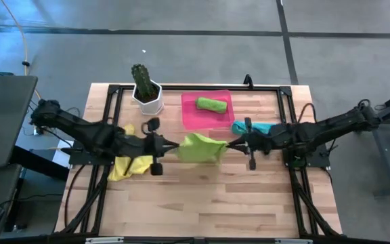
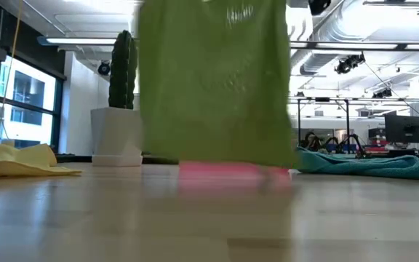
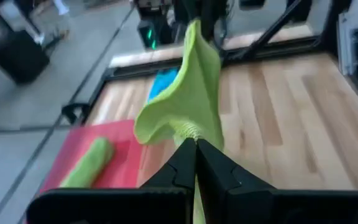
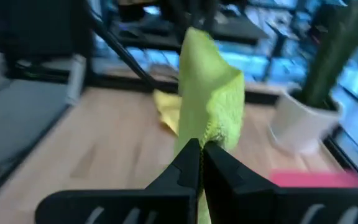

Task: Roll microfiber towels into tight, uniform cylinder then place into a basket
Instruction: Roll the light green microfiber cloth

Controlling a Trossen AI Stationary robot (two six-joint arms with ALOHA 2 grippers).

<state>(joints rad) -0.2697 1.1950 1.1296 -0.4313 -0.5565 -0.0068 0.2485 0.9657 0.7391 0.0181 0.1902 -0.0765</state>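
A lime green towel (image 1: pixel 200 148) hung stretched between the two grippers over the middle of the table (image 1: pixel 202 203), lifted clear of the wood. From table height it showed as a broad, soft sheet (image 2: pixel 213 80) with a fuzzy nap, its lower edge just above the board. The left gripper (image 1: pixel 170 145) had its fingers pinched together on one corner; the left wrist view showed the cloth (image 3: pixel 188 99) rising in a loose fold from between those closed fingers (image 3: pixel 182 168). The right gripper (image 1: pixel 230 144) was likewise clamped on the opposite corner, the cloth (image 4: pixel 210 99) standing up from its closed tips (image 4: pixel 197 165).

Behind the held cloth lay the pink basket (image 1: pixel 191 116), flat on the table beside a white pot with a green cactus (image 1: pixel 146 91). In it rested a second lime green towel (image 1: pixel 212 104), already rolled into a short cylinder, lying roughly across the tray. The yellow towel (image 1: pixel 128 165) lay crumpled under the left arm near the table's left side, and the teal towel (image 1: pixel 252 127) lay bunched by the right gripper, just beside the basket's right edge.

No brand, label or writing could be read on the towels or the basket; any tag may have been hidden in the folds.
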